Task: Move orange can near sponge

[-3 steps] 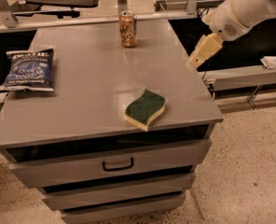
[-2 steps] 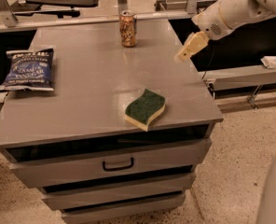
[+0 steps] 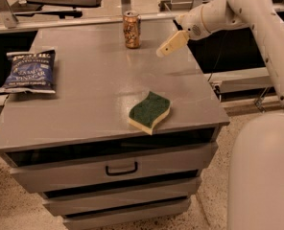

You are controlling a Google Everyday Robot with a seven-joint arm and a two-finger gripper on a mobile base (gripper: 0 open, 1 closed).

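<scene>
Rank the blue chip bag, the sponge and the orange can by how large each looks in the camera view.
Largest: the blue chip bag.
Next: the sponge, helped by lying nearest the camera.
Smallest: the orange can, standing farthest back.
The gripper hangs beside the can, on its right in the picture, not touching it.

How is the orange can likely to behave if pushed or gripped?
The orange can stands upright and narrow, so a high push would probably tip it, and then it could roll. Its shiny metal wall may be slippery to grip. The gripper hangs just right of it in the picture, not touching.
</scene>
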